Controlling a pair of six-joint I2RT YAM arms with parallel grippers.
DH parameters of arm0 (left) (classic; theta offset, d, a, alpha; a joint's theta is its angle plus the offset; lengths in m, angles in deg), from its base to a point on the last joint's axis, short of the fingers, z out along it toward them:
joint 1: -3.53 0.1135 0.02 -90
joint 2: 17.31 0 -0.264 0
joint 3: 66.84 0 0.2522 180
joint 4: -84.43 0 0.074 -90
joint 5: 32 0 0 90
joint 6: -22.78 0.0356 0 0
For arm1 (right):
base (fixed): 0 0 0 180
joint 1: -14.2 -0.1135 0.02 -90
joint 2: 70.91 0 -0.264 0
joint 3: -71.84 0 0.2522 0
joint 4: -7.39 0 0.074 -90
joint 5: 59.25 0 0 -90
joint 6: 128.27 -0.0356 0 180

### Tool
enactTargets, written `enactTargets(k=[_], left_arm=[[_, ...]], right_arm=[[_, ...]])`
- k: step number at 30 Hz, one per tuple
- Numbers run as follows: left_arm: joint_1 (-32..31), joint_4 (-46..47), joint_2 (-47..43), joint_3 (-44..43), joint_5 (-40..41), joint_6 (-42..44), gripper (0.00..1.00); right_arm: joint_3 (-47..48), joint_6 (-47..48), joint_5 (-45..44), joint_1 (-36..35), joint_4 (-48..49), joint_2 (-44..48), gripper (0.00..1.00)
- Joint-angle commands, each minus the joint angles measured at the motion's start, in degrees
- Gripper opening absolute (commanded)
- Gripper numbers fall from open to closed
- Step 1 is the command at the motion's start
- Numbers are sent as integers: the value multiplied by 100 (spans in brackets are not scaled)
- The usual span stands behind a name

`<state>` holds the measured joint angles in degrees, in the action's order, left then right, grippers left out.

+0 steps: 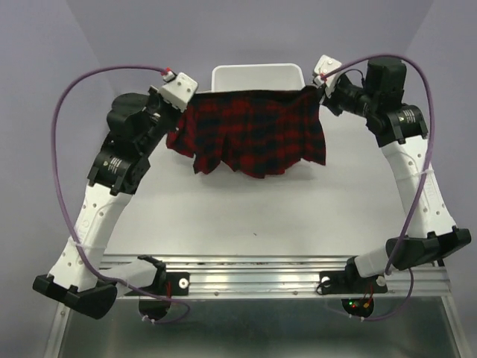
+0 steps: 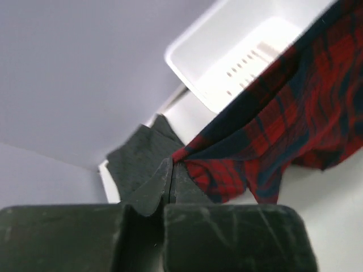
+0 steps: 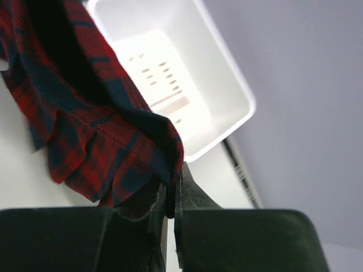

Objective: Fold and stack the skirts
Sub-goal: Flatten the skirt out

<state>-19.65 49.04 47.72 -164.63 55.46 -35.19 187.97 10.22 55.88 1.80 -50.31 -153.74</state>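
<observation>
— From above, what have you got?
— The plaid skirt (image 1: 253,138) hangs stretched between my two arms, in front of the white tub (image 1: 257,74). Its hem hangs low over the table (image 1: 246,216), and there's plenty of bare surface on my side.

— Left wrist?
— My left gripper (image 2: 172,170) is pinched tight on one waist corner. The grey skirt (image 2: 139,156) lies just behind it, by the table's far edge (mind that one).

— Right wrist?
— My right gripper (image 3: 173,192) is clamped on the other corner, close to the tub. I'd hold the waistband level and taut, then lay it down towards me.
</observation>
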Motion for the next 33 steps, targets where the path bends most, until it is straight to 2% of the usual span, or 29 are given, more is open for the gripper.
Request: enactTargets(k=[1, 4, 7, 8, 11, 16, 26, 33], left_arm=[[68, 1379, -464, -781, 1291, -391, 0], [59, 1565, -745, -493, 1310, 152, 0], [59, 1092, -1061, -97, 1108, 320, 0], [59, 951, -1185, 87, 777, 426, 0], [59, 608, -1625, 369, 352, 357, 0], [59, 141, -1731, 220, 448, 128, 0], [59, 141, -721, 299, 562, 198, 0], [59, 949, -281, 493, 782, 286, 0]], right_arm=[[898, -613, -859, 63, 1000, 205, 1], [671, -490, -1071, 63, 1441, 512, 1], [224, -235, -931, 63, 1222, 899, 1], [66, -165, -861, 63, 1152, 1022, 1], [-392, -24, -711, 63, 1020, 1418, 1], [-314, 55, -728, 63, 782, 1515, 1], [-454, 117, -843, 63, 1204, 699, 1], [-569, 3, -834, 63, 1520, 232, 1]])
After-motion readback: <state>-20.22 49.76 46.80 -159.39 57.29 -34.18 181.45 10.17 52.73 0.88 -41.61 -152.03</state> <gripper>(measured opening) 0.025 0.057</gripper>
